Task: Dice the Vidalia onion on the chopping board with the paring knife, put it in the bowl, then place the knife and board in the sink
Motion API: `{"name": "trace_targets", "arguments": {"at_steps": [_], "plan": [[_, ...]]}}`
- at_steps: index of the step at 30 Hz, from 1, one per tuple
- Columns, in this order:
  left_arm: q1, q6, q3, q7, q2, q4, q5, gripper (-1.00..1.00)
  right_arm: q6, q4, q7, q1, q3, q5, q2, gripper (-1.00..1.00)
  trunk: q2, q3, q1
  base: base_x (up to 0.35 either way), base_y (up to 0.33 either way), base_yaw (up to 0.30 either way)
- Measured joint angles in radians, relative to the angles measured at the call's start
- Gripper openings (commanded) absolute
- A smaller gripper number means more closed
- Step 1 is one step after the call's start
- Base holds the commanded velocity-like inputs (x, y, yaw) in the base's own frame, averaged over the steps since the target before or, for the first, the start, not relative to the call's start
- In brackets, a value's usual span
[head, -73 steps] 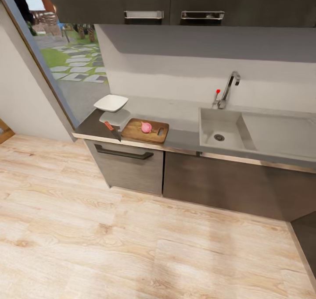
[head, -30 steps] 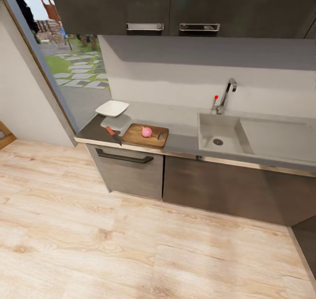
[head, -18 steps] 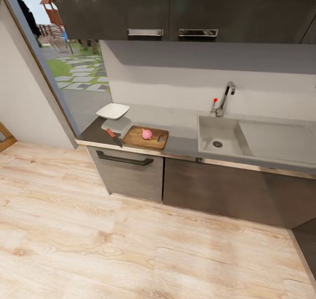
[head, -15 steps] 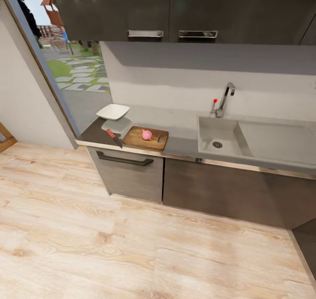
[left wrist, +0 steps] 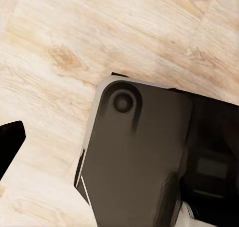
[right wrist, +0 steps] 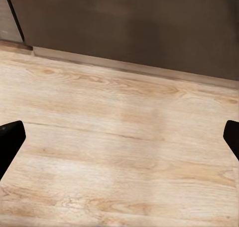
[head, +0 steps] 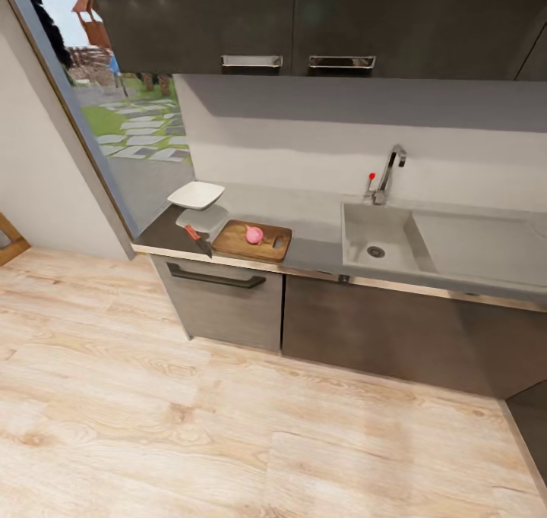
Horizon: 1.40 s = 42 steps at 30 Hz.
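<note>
One Vidalia onion (head: 254, 235), pinkish and whole, sits near the middle of the single chopping board (head: 252, 241) on the grey worktop (head: 311, 222) in the head view. The board's long axis runs roughly along the worktop's front edge, its handle slot toward the sink (head: 381, 244). One paring knife (head: 196, 239) lies just left of the board, orange-red handle toward the wall and dark blade angled out to the front edge, apparently just past it, though the view is too small to be sure. One white bowl (head: 196, 194) stands behind the knife, at the worktop's left end. The sink's one basin, one drainboard and one tap (head: 388, 171) with a red knob lie well to the right of the board. Two wall-cabinet handles (head: 251, 61) show above.

In the right wrist view, the right tool (right wrist: 119, 137) hangs over the wooden floor (right wrist: 119, 137), its two dark fingertips (right wrist: 10, 137) wide apart at opposite edges. In the left wrist view, one fingertip of the left tool (left wrist: 9, 139) shows beside a dark robot part (left wrist: 139, 162); whether it is apart or together cannot be told.
</note>
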Motion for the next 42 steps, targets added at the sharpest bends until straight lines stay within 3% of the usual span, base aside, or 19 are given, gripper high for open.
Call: {"name": "trace_targets", "arguments": {"at_steps": [42], "plan": [[0.000, -0.002, 0.000, -0.002, 0.002, 0.000, 0.000, 1.00, -0.008, 0.002, 0.000, 0.000, 0.000, -0.001, 0.000, 1.00, 0.000, 0.062, 0.000, 0.000, 0.000, 0.000]]}}
